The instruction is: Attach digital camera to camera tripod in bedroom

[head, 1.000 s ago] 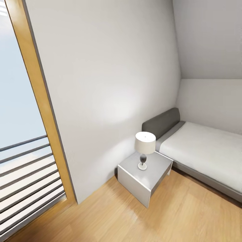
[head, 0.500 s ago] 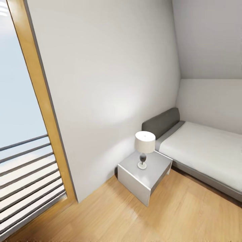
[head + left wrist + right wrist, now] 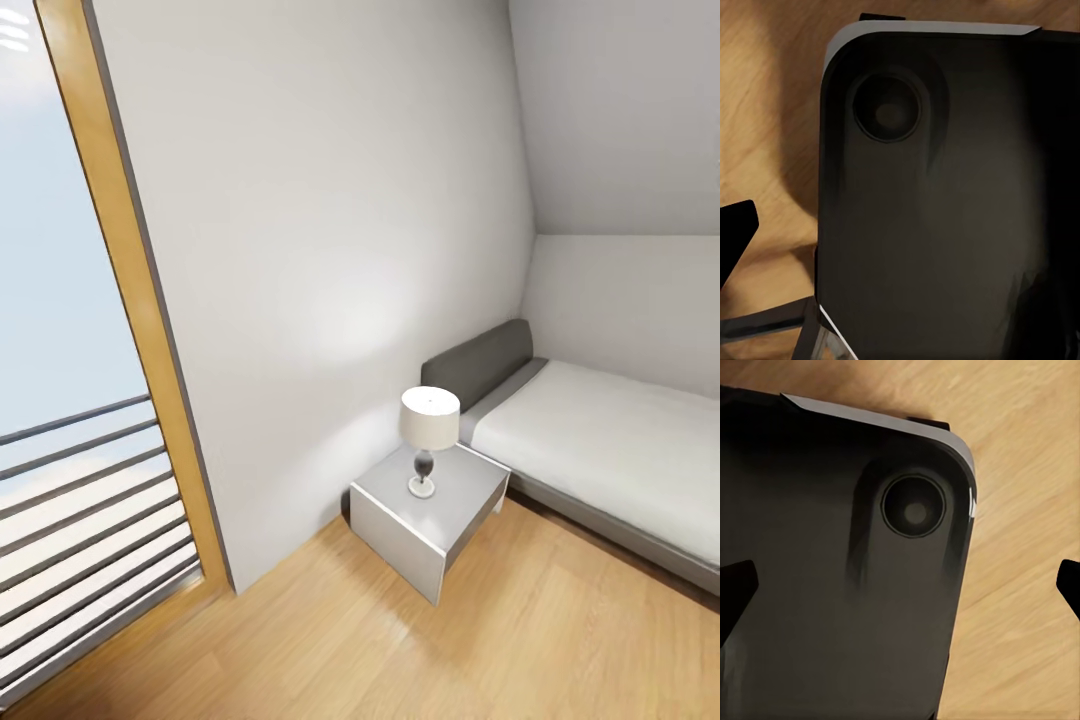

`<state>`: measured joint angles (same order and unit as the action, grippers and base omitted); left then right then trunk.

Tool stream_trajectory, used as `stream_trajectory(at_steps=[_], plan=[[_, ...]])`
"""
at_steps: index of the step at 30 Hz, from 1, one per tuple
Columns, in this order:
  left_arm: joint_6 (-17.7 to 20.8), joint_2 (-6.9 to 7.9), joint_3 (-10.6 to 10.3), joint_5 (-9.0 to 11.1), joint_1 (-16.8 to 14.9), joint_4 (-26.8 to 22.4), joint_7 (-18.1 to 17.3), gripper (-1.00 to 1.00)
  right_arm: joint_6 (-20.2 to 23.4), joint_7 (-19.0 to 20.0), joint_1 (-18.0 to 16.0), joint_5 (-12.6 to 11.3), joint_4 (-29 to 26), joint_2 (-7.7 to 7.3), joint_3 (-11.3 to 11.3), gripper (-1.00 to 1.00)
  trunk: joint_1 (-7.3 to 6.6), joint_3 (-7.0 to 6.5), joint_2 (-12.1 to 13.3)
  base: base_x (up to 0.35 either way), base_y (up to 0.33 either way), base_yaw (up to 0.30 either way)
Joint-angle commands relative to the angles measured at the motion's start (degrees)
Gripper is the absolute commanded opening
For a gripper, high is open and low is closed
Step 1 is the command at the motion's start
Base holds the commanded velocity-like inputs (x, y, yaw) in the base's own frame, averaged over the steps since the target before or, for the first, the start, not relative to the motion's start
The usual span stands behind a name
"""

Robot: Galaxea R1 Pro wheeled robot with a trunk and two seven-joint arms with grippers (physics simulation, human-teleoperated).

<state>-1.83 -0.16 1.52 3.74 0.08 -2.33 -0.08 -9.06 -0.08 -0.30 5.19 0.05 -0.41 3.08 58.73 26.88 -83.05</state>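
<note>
Scanning a bedroom corner from the head view: grey-white wall point(image 3: 330, 230), a wood-framed glass door point(image 3: 130, 290) with horizontal rails behind it, light wood floor point(image 3: 560, 640), and a bed point(image 3: 610, 440) with a grey headboard point(image 3: 478, 362) pushed into the corner. A white bedside table point(image 3: 430, 505) sits just beside the bed, flush to the wall, and a small table lamp point(image 3: 428, 437) with a white shade stands upright on its surface.

Neither the digital camera nor the camera tripod can be located from these pictures, so their pointing and long axis can't be given. Likely the robot is on its way, looking for them.

Both wrist views look down past a dark rounded panel, probably the robot's own base point(image 3: 945, 210) and point(image 3: 832, 570), with floor beyond. That suggests the arms hang tucked at the sides for travel, which is a judgement. Left fingers point(image 3: 735, 236): one dark tip at the frame edge, so can't tell spread or closed. Right fingers point(image 3: 735, 585): tips at both frame edges, well apart, nothing between them.
</note>
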Motion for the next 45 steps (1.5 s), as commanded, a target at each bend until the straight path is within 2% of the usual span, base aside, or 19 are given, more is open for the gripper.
stream_trajectory(at_steps=[1, 14, 45], plan=[[-0.1, -0.01, 0.1, 0.4, 0.0, 0.0, 0.0, 1.0, -0.1, 0.0, 0.0, 0.3, 0.0, -0.02, 0.3, 1.0, 0.0, 0.05, 0.0, -0.008, 0.0, 0.0], [-0.1, -0.04, 0.2, 0.4, 0.0, 0.0, 0.0, 1.0, -0.1, 0.0, 0.0, 0.3, 0.0, -0.03, 0.3, 1.0, 0.0, 0.05, 0.0, -0.09, 0.08, 0.0], [-0.1, -0.01, 0.1, 0.4, 0.0, 0.0, 0.0, 1.0, 0.0, 0.0, -0.1, 0.2, 0.0, 0.13, 0.2, 1.0, 0.0, 0.05, 0.0, -0.004, 0.004, -0.015]])
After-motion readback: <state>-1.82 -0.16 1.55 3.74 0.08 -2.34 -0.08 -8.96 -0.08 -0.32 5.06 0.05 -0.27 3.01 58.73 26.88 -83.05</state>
